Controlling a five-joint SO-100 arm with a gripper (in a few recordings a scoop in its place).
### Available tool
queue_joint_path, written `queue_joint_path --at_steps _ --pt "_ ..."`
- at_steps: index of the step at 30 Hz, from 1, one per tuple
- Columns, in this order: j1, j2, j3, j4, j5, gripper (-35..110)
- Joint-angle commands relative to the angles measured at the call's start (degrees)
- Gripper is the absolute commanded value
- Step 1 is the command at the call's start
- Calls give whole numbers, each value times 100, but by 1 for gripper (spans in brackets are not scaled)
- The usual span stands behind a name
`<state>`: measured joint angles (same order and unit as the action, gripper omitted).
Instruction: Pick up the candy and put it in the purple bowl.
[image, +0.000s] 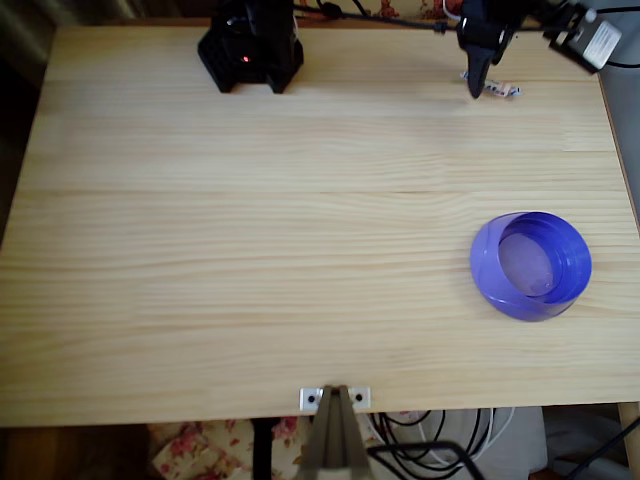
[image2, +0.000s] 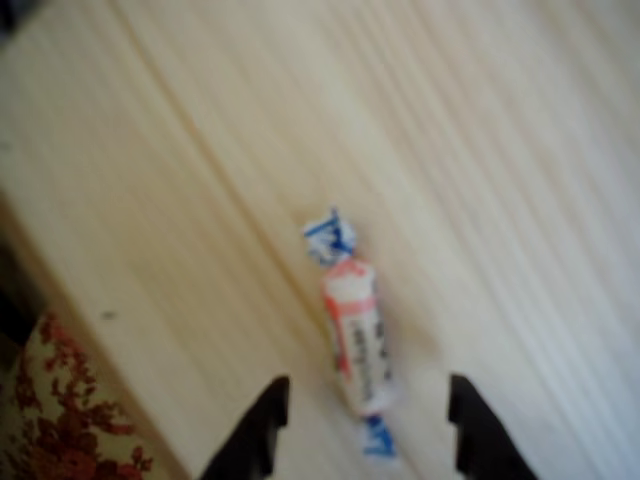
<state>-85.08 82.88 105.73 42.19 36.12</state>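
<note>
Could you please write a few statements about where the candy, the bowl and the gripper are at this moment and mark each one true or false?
1. The candy lies on the bare table. True.
2. The gripper is shut on the candy. False: its jaws stand open, one on either side of the candy's near end.
3. The purple bowl has the candy inside it. False: in the overhead view the candy lies near the table's top edge, well apart from the bowl.
4. In the overhead view the bowl sits toward the table's right side. True.
5. The candy wrapper has blue twisted ends. True.
</note>
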Motion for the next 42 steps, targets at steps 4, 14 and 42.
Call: queue_joint_path --at_steps 4,14,42 --pt "-141 62 -633 -290 114 25" --pt "-185 -167 -686 -343 193 18" --pt "413 343 -650 97 79 0"
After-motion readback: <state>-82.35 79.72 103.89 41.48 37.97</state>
